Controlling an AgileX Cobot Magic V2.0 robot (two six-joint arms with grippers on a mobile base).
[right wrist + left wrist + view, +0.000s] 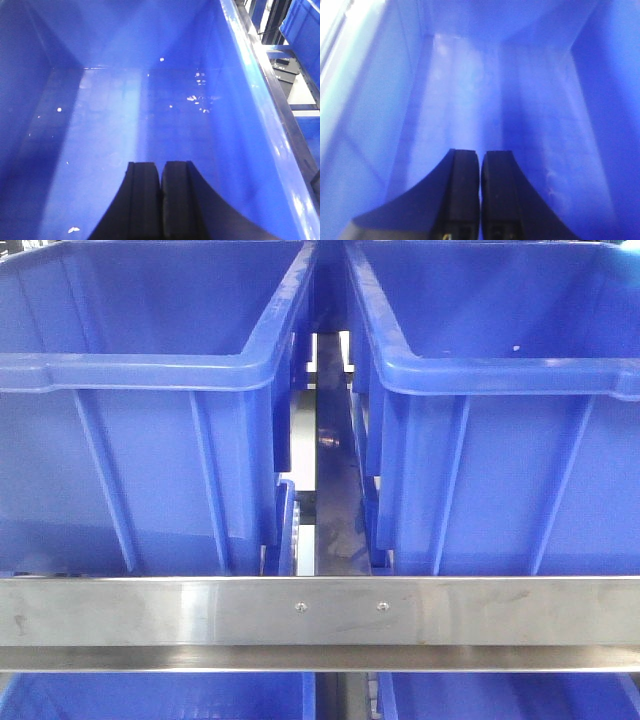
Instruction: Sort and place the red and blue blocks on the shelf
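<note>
Steel shelf rail (320, 612) crosses at 6 o'clock, cutting off two blue bins (150, 410); no blocks visible. Left gripper (480, 172), fingers pressed together, faces a blurred bin interior (480, 100). Right gripper (160, 182), likewise closed, overlooks a speckled bin floor (140, 125); rim at 3 o'clock.

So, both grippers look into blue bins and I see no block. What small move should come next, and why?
Probably lift both arms up out of the bins. The left gripper and right gripper are shut with nothing between the fingers, and each bin floor in wrist view shows no red or blue block, only small pale specks.
</note>
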